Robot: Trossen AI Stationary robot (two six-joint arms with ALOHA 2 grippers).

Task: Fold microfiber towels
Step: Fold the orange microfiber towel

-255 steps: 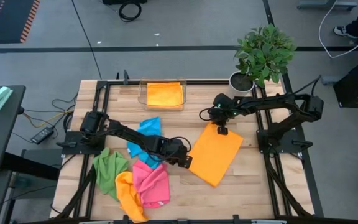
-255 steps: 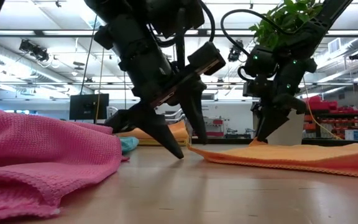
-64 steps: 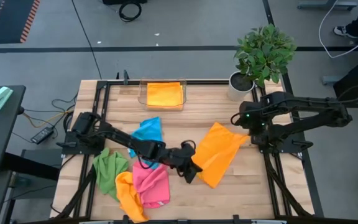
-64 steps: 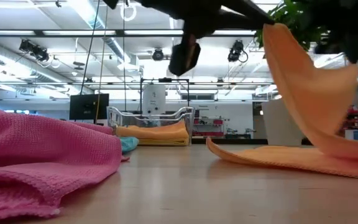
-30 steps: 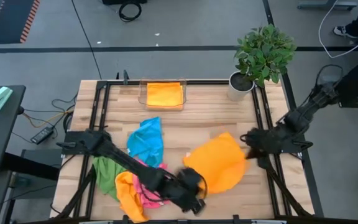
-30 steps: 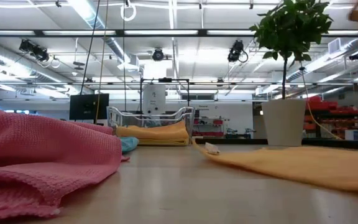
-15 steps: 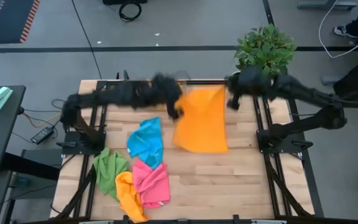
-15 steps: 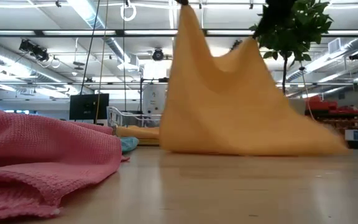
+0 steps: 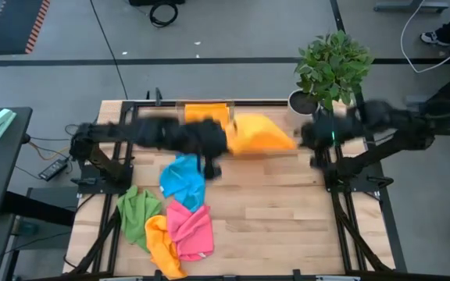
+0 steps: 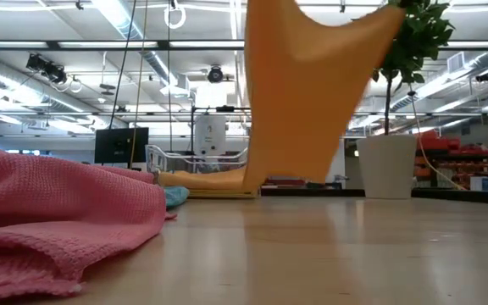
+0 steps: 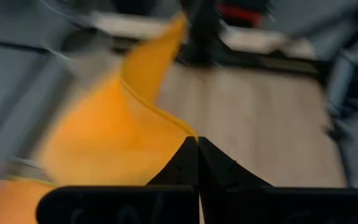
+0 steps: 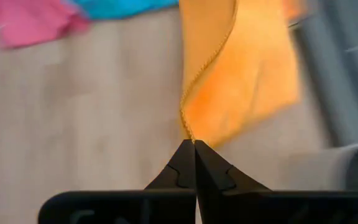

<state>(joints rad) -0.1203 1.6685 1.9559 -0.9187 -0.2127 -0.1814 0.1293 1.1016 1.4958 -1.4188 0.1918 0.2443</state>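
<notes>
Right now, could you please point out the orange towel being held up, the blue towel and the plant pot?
orange towel (image 10: 303, 93), low view, middle of the hanging cloth
blue towel (image 9: 183, 178), high view, centre of the crumpled cloth
plant pot (image 10: 387, 168), low view, white side wall

Bright overhead light, motion-blurred arms

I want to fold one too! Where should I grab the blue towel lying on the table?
Take the blue towel by a loose corner at its edge, coming down from above with a pinch. It lies crumpled on the table, so the middle would only bunch up. Both grippers hold their orange towel by thin corners too.
</notes>
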